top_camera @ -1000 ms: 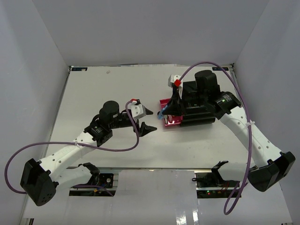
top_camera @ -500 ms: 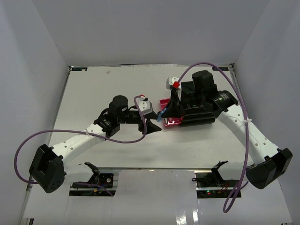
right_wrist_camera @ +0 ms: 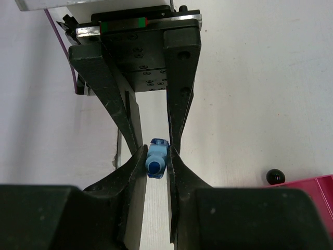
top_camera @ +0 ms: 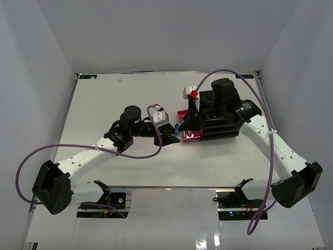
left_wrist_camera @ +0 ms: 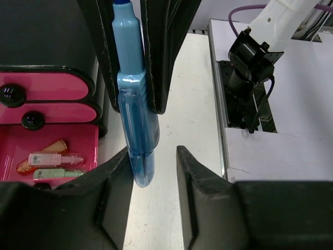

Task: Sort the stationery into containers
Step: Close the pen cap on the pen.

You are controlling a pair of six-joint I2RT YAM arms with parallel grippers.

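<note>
While the right gripper clamps the blue pen, the left gripper straddles its end. Left jaws stand narrow.

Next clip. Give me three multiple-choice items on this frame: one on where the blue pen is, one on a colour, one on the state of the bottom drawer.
1. Where is the blue pen?
A. Lying in a drawer.
B. Clamped in the right end effector, its free end between the fingers of the left end effector.
C. Dropped, held by nothing.

2. What colour are the drawer fronts?
A. Pink.
B. Yellow.
C. White.

3. The lowest drawer is:
A. Shut.
B. Missing.
C. Pulled open with stationery inside.

Answers:
1 B: the right fingers pinch the pen while the left ones flank its tip.
2 A: the left wrist view shows pink fronts with black knobs.
3 C: small items lie in its exposed tray.
</note>
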